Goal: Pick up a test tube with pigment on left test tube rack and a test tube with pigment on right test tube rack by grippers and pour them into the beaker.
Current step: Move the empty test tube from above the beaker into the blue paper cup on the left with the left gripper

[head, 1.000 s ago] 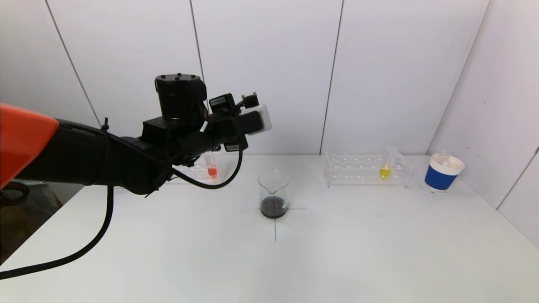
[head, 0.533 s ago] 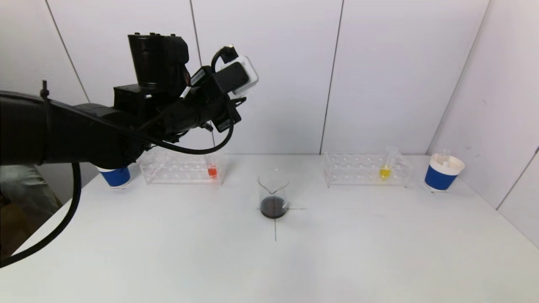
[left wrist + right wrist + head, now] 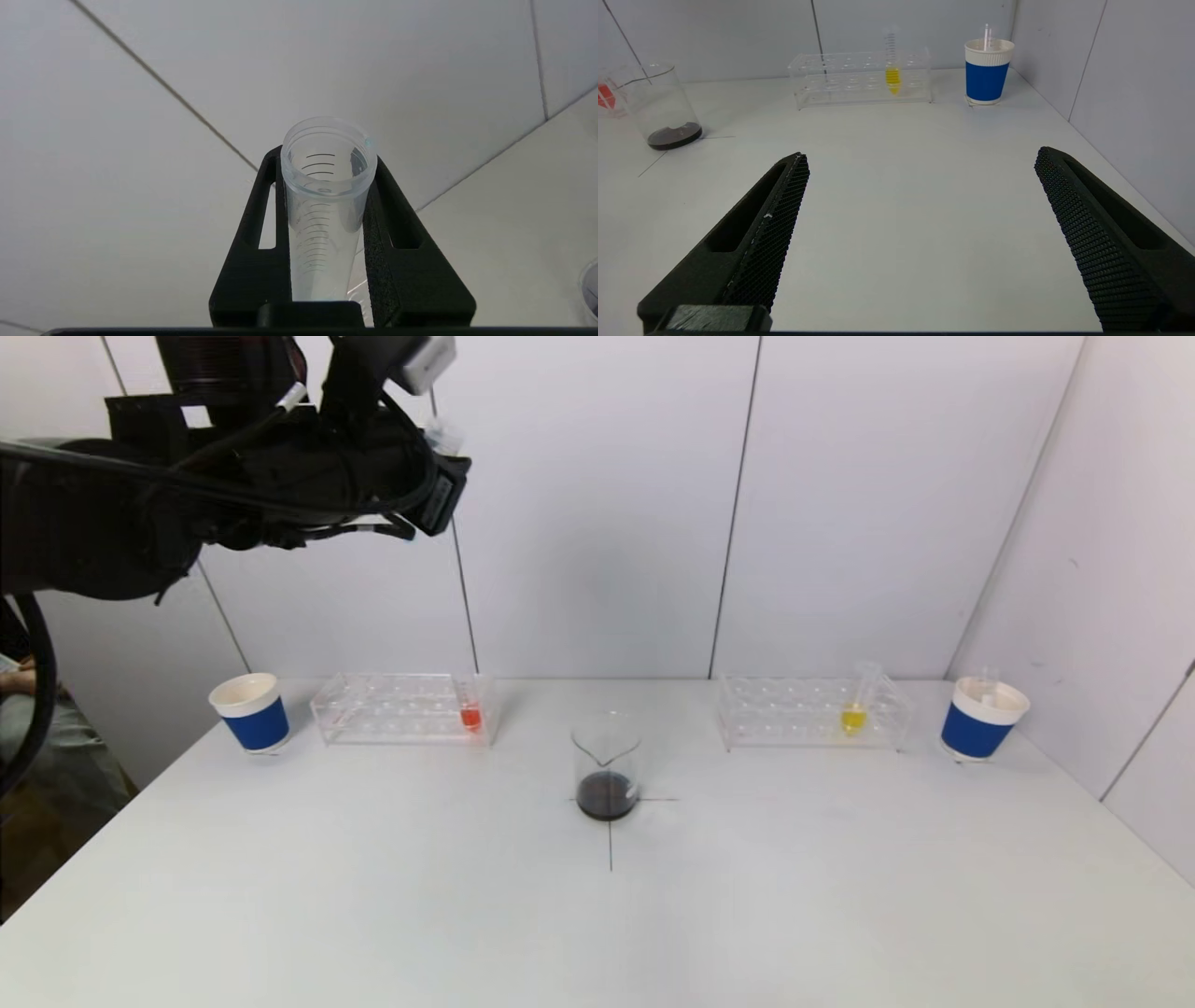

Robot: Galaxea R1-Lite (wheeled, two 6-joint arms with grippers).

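Observation:
My left gripper point(image 3: 439, 467) is raised high above the table's left side, shut on a clear graduated test tube point(image 3: 322, 224) that looks empty; its open mouth faces the wrist camera between the fingers point(image 3: 261, 210). A tube with red pigment point(image 3: 470, 709) stands in the left rack point(image 3: 392, 709). A tube with yellow pigment point(image 3: 854, 709) stands in the right rack point(image 3: 803, 714). The beaker point(image 3: 607, 765) holds dark liquid at the table's centre. My right gripper point(image 3: 922, 156) is open and empty, low over the table, out of the head view.
A blue and white paper cup point(image 3: 250, 712) stands left of the left rack. Another cup point(image 3: 983, 717) with a tube in it stands right of the right rack. White walls close the back and the right side.
My left arm has swung up and to the left with the tube, away from the beaker, uncovering the left cup and left rack. Nothing on the table has moved.

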